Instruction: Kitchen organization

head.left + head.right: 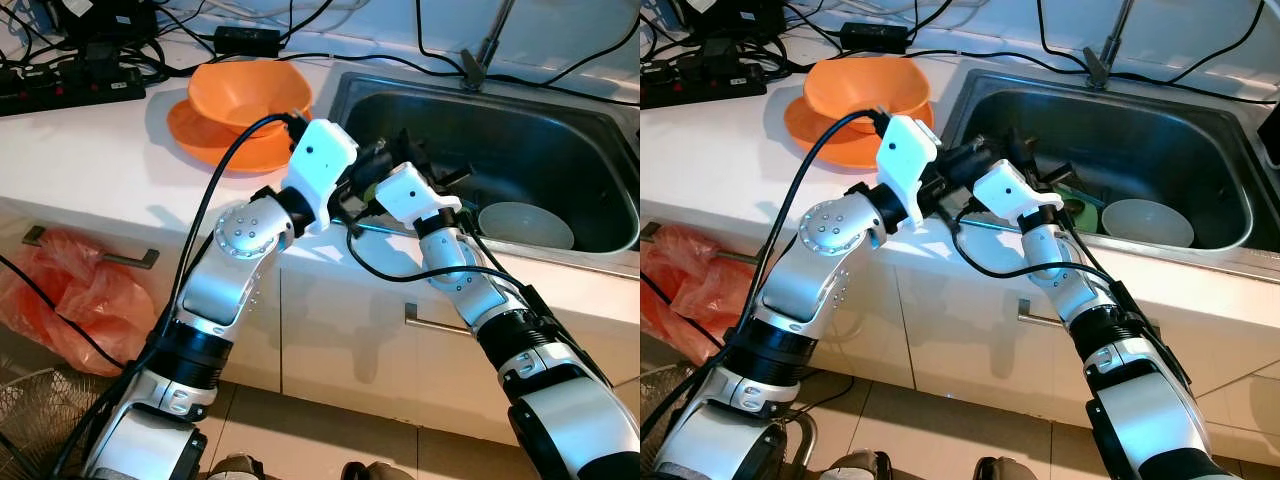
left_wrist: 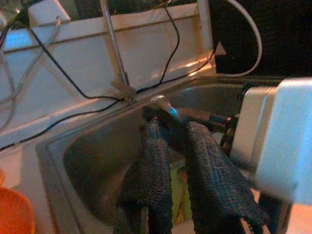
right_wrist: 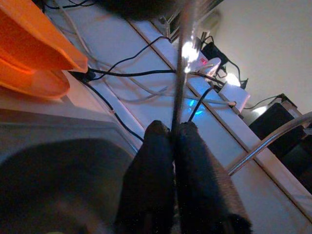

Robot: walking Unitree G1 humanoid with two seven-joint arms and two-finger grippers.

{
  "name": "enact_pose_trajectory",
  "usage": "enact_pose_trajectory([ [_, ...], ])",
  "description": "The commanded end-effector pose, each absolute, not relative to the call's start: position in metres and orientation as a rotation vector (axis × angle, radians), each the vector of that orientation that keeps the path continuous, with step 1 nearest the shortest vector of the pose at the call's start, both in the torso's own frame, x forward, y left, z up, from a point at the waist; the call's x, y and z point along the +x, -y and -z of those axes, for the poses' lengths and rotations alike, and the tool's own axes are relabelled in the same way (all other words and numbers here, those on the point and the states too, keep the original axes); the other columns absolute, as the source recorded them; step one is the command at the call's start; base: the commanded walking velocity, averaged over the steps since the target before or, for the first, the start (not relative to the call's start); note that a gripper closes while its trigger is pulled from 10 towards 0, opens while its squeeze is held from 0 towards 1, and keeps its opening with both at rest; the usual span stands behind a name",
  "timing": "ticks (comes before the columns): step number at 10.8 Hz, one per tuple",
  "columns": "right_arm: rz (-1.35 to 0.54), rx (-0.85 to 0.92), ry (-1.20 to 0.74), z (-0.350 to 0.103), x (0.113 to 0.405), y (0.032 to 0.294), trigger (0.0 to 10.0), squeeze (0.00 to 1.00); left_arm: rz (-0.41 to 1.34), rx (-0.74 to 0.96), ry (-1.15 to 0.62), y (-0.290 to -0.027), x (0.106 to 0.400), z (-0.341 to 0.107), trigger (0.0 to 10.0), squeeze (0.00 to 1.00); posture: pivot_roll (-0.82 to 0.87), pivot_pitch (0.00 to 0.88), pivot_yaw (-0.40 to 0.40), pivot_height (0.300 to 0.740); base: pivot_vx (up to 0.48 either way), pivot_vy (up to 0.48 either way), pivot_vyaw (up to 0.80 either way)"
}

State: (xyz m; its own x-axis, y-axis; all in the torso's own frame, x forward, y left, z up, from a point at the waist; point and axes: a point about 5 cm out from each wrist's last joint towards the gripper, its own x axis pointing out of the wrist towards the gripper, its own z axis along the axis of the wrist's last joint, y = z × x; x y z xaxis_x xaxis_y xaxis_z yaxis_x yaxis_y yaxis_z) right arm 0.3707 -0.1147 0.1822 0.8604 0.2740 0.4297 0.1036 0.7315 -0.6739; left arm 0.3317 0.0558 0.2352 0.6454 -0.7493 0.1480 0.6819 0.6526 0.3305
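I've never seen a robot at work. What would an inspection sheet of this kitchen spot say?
Surface: white counter with a steel sink set in it.
Job's things: orange bowl on an orange plate on the counter; white bowl in the sink.
Clutter: green item in the sink, too hidden to name.
Grippers: right tool shut on a thin metal rod; left tool meets it over the sink's front left corner.
Cables: black cables and a power strip along the counter's back.
Surroundings: faucet behind the sink; cupboards below; orange bag at a drawer handle.
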Motion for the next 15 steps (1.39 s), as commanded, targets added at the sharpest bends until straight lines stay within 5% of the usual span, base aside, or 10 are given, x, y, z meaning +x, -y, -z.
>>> enact_pose_trajectory([
  [1,-0.087,-0.73,0.544,-0.184,0.37,0.118,0.0,0.0,0.818,0.251,0.268,-0.057,0.332,-0.232,10.0,1.0,0.08,0.089,-0.052,0.74,0.0,0.0,0.0],
  [6,-0.048,-0.634,0.481,-0.182,0.373,0.127,0.0,0.0,0.712,0.248,0.297,-0.067,0.336,-0.236,10.0,1.0,0.08,0.089,-0.056,0.74,0.0,0.0,0.0],
  [7,-0.035,-0.611,0.467,-0.182,0.374,0.13,0.0,0.0,0.684,0.25,0.304,-0.07,0.338,-0.235,10.0,0.0,0.08,0.089,-0.056,0.74,0.0,0.0,0.0],
  [12,0.081,-0.388,0.262,-0.176,0.386,0.155,0.0,0.0,0.544,0.26,0.288,-0.09,0.341,-0.225,10.0,0.0,0.08,0.095,-0.06,0.74,0.0,0.0,0.0],
  [13,0.106,-0.33,0.209,-0.174,0.388,0.161,6.3,0.0,0.543,0.263,0.275,-0.09,0.34,-0.221,10.0,0.0,0.08,0.095,-0.06,0.74,0.0,0.0,0.0],
  [14,0.127,-0.248,0.138,-0.169,0.391,0.166,10.0,0.0,0.547,0.253,0.264,-0.089,0.338,-0.217,10.0,0.0,0.08,0.095,-0.06,0.74,0.0,0.0,0.0],
  [15,0.131,-0.182,0.08,-0.165,0.392,0.168,10.0,0.0,0.555,0.252,0.252,-0.087,0.338,-0.214,10.0,0.0,0.08,0.096,-0.062,0.74,0.0,0.0,0.0],
])
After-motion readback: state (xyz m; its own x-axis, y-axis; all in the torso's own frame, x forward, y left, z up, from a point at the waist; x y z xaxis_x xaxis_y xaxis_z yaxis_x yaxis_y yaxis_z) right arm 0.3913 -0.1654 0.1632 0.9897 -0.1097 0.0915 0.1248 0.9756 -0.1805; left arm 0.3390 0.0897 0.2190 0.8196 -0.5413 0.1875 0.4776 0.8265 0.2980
